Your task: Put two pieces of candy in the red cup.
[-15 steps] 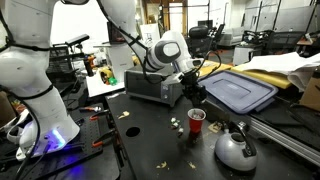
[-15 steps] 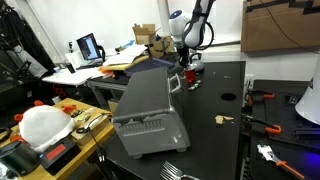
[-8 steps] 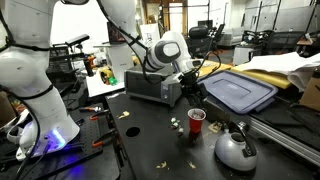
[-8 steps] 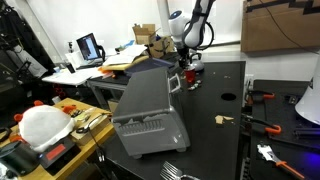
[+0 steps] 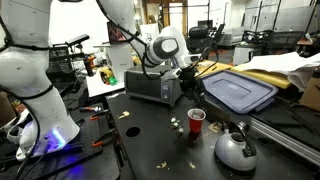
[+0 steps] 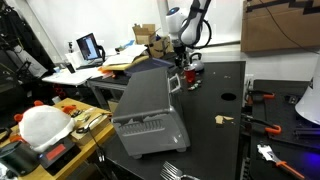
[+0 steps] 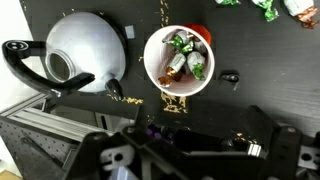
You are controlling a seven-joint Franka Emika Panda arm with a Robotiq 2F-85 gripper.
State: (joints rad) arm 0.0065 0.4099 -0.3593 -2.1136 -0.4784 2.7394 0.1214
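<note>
In the wrist view the red cup (image 7: 178, 62) stands upright, seen from above, and its white inside holds silvery-green wrapped pieces of candy (image 7: 182, 45). More wrapped candy (image 7: 268, 8) lies on the black table at the top right. My gripper (image 7: 185, 145) hangs over the cup with its dark fingers (image 7: 275, 140) spread wide and nothing between them. In both exterior views the gripper (image 5: 190, 85) (image 6: 187, 55) is a little above the cup (image 5: 197, 120) (image 6: 190, 74). Small pale candy (image 5: 175, 124) sits on the table beside the cup.
A rounded silver kettle (image 7: 85, 55) (image 5: 235, 148) with a black handle stands close beside the cup. A silver toaster oven (image 5: 150, 88) (image 6: 150, 105) sits behind it, and a grey-blue lid (image 5: 240, 92) lies further back. Yellowish scraps (image 5: 130, 130) dot the table.
The gripper has opened over the cup and lifted slightly. The cup and kettle have not moved.
</note>
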